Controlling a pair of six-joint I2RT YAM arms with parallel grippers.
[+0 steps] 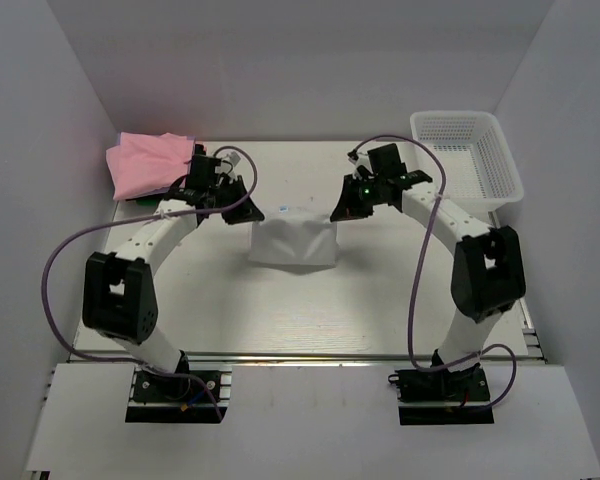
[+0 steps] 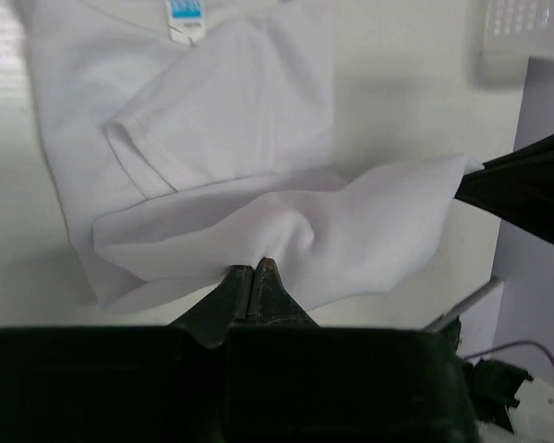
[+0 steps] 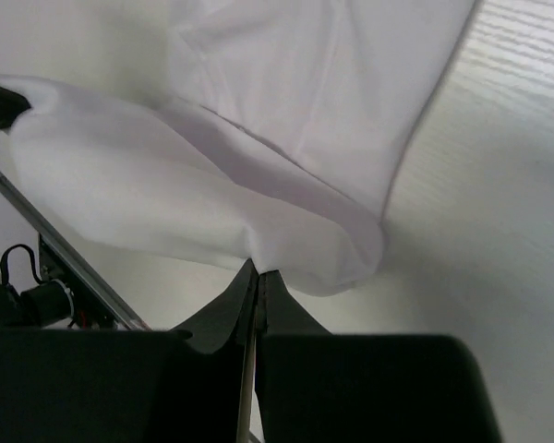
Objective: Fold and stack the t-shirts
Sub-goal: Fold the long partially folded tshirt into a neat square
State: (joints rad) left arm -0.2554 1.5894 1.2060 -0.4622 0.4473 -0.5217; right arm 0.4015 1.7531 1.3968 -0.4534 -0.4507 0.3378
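Left fingers (image 2: pixel 241 295), white t-shirt (image 2: pixel 231 120), basket (image 2: pixel 526 28) beyond

The jaws pinch the white t-shirt (image 3: pixel 323 101) at its edge.

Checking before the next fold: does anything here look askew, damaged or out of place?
Nothing damaged or spilled. The white t-shirt is only half folded, one edge pinched up by the left gripper and right gripper, sagging between them. The pink t-shirt lies loosely, not squared.
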